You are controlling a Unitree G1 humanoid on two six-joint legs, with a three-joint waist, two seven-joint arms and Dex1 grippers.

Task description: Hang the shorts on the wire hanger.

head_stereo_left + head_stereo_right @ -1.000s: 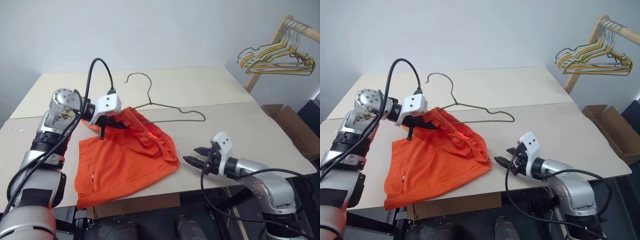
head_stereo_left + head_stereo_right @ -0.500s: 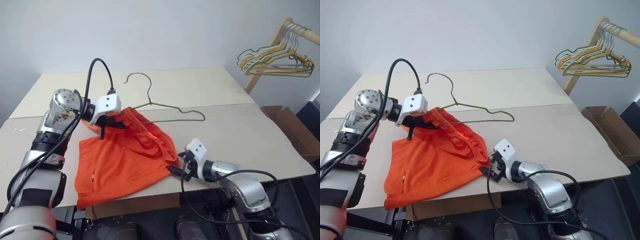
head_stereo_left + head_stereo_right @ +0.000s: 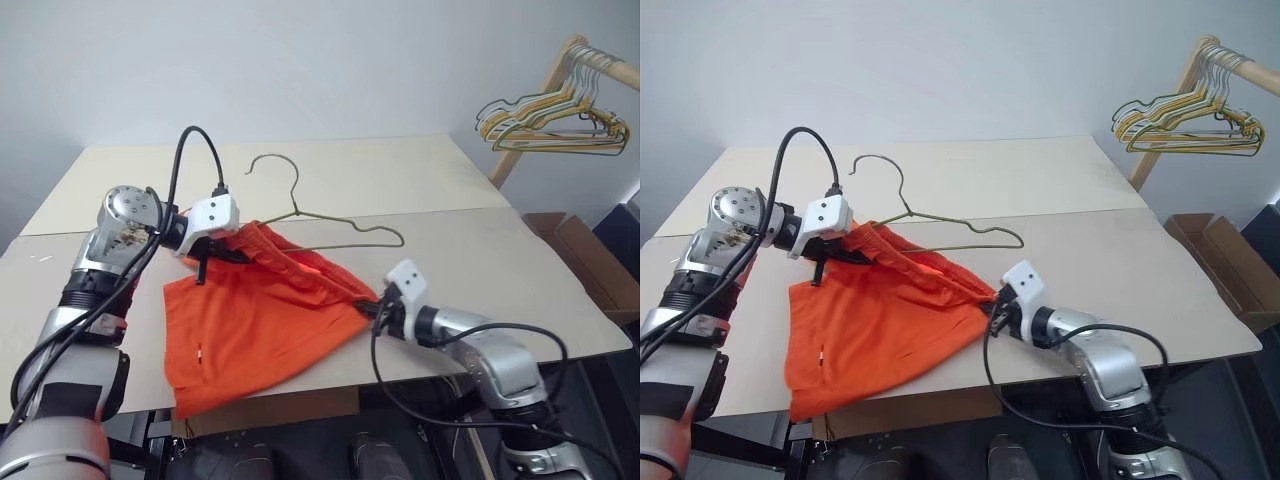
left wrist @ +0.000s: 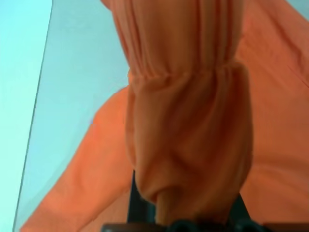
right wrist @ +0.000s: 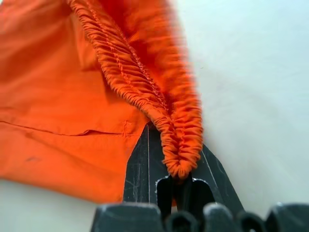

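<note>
The orange shorts (image 3: 260, 325) lie on the table, their gathered waistband (image 5: 145, 92) pulled out into a line between my two grippers. My left gripper (image 3: 213, 252) is shut on the waistband's far left end, where fabric bunches over its fingers (image 4: 140, 205). At the near right end my right gripper (image 3: 374, 310) is shut on the elastic, which sits pinched between its fingers (image 5: 140, 169). The wire hanger (image 3: 298, 195) lies flat just behind the shorts, hook pointing away, and one end of it runs under the fabric.
The beige table (image 3: 480, 250) has its front edge just below the shorts and my right gripper. A wooden rack with a bunch of yellowish hangers (image 3: 555, 112) stands at the far right. A cardboard box (image 3: 590, 262) sits on the floor beside the table.
My right gripper, open off the shorts' right side a second ago, moved left onto the waistband's near end and shut on it. The waistband is not yet stretched taut. The left gripper kept its hold.
</note>
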